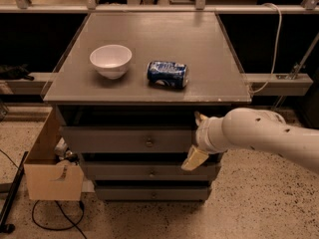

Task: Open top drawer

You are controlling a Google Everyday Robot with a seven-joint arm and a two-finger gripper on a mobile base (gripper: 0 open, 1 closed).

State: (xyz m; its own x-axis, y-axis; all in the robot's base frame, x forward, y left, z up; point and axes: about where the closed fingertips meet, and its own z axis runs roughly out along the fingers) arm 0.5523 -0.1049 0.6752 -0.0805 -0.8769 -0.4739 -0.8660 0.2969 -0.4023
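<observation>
Grey top drawer (114, 139) sits directly under the table (149, 29), with its flat front facing the camera and its long axis running left to right. It appears to be closed. A small round metal knob (148, 142) is set at the centre of the front.

The gripper (197, 138) is in front of the right end of the top drawer, at about the height of the knob. Its jaws are spread, with one tan fingertip (200, 117) at the drawer's upper edge and the other at its lower edge. Nothing is held between them. The knob lies near the gripper, to its left along the drawer front, and nothing stands between the two.

Above the top drawer, on the table, are a white bowl (111, 60) and a blue can (167, 74) lying on its side. Neither is in the path of the pull. Below the top drawer are two shorter drawers (124, 172) with similar knobs. The lower fingertip hangs close to the upper of these. An open cardboard box (50, 176) stands on the floor to the lower left of the top drawer.

Assessment: the jaws need to move left to the knob. The risk is catching the drawer beneath.
</observation>
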